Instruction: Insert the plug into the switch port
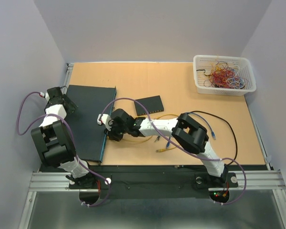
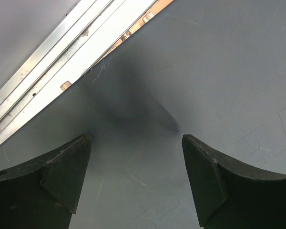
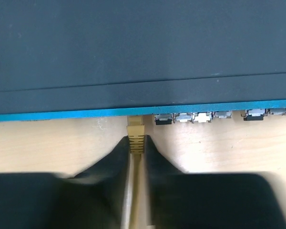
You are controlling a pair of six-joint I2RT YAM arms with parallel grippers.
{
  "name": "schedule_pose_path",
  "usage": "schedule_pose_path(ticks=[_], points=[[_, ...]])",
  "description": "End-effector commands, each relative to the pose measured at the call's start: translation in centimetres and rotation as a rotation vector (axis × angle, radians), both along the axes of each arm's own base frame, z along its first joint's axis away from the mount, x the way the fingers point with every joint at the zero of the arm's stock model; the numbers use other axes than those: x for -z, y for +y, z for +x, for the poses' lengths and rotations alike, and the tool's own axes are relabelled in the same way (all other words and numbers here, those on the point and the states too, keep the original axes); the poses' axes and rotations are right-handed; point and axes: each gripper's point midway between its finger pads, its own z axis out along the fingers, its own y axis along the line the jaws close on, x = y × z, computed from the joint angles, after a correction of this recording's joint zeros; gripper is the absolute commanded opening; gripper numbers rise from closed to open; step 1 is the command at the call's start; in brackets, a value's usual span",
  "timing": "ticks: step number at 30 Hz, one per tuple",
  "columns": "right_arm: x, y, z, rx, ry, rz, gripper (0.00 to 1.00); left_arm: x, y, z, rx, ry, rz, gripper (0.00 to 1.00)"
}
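Observation:
The dark switch (image 1: 88, 119) lies flat at the left of the table, its blue-edged port face (image 3: 143, 112) turned toward my right gripper. My right gripper (image 3: 137, 139) is shut on the yellow plug (image 3: 136, 136), and the plug's tip sits against or in a port at the left end of the port row (image 3: 205, 117). The yellow cable (image 3: 133, 191) runs back between the fingers. In the top view the right gripper (image 1: 110, 130) is at the switch's right edge. My left gripper (image 2: 136, 143) is open and rests over the switch's top (image 2: 205, 71) near its far left corner (image 1: 66, 102).
A small black box (image 1: 148, 105) lies behind the right arm. Loose cables, with yellow (image 1: 162, 150) and blue (image 1: 168, 142) plugs, lie near the front middle. A white basket of coloured wires (image 1: 224, 74) stands at the back right. A metal rail (image 2: 62, 62) runs beside the switch.

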Motion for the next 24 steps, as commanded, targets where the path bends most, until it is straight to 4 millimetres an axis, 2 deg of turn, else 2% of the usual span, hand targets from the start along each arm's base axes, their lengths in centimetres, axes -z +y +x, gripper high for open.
schedule_pose_path(ticks=[1,2,3,4,5,6,9,10,11,13,14,15,17,18,19,20,21,22,23,24], points=[[-7.9,2.7,2.6,0.098,-0.140,0.227,0.39,-1.2,-0.5,0.7,0.021,-0.048,-0.011,0.87],[-7.9,2.6,2.6,0.107,-0.139,0.225,0.46,-1.4,-0.5,0.8,0.022,-0.055,-0.012,0.87],[-7.8,2.3,2.7,0.120,-0.142,0.218,0.58,-1.8,-0.6,0.9,0.026,-0.069,-0.011,0.86],[-8.5,2.1,2.7,0.127,-0.150,0.225,0.62,-2.0,-0.8,1.1,0.033,-0.081,-0.016,0.86],[-7.8,1.4,2.7,0.143,-0.150,0.204,0.65,-2.3,-0.8,1.2,0.034,-0.092,-0.018,0.86],[-8.6,1.0,2.8,0.154,-0.161,0.211,0.69,-2.8,-1.0,1.5,0.042,-0.107,-0.022,0.85],[-8.0,-0.8,3.0,0.198,-0.179,0.174,0.72,-3.3,-1.3,1.9,0.058,-0.136,-0.034,0.85],[-9.0,-1.5,2.9,0.210,-0.190,0.180,0.72,-3.5,-1.7,2.0,0.071,-0.146,-0.045,0.85],[-8.4,-2.3,2.7,0.220,-0.186,0.162,0.72,-3.7,-1.8,2.1,0.072,-0.158,-0.049,0.85],[-8.8,-3.3,2.5,0.240,-0.189,0.159,0.73,-4.2,-2.6,2.4,0.101,-0.189,-0.077,0.85],[-10.1,-4.0,2.7,0.267,-0.205,0.175,0.73,-4.6,-2.8,2.6,0.108,-0.207,-0.084,0.85],[-10.3,-4.8,3.0,0.304,-0.218,0.168,0.73,-4.8,-2.9,2.7,0.116,-0.218,-0.090,0.85],[-10.0,-6.5,3.3,0.369,-0.220,0.147,0.74,-5.6,-3.7,2.9,0.141,-0.254,-0.110,0.85],[-11.4,-7.9,4.1,0.446,-0.257,0.156,0.76,-6.1,-3.8,3.1,0.146,-0.272,-0.110,0.84],[-10.7,-9.4,4.4,0.510,-0.255,0.137,0.78,-7.0,-4.1,3.1,0.160,-0.300,-0.115,0.84],[-11.1,-10.6,5.2,0.575,-0.263,0.140,0.80,-7.3,-4.3,3.1,0.168,-0.314,-0.115,0.84],[-11.3,-12.6,6.9,0.677,-0.257,0.142,0.83,-8.0,-4.5,3.4,0.180,-0.340,-0.116,0.83],[-11.5,-14.2,7.4,0.730,-0.226,0.142,0.84,-8.8,-5.2,3.4,0.203,-0.369,-0.127,0.83],[-10.7,-15.6,7.8,0.769,-0.193,0.126,0.84,-9.2,-5.7,3.5,0.225,-0.389,-0.131,0.83],[-10.2,-18.3,9.6,0.866,-0.133,0.123,0.84,-9.9,-6.4,3.5,0.250,-0.411,-0.140,0.83]])
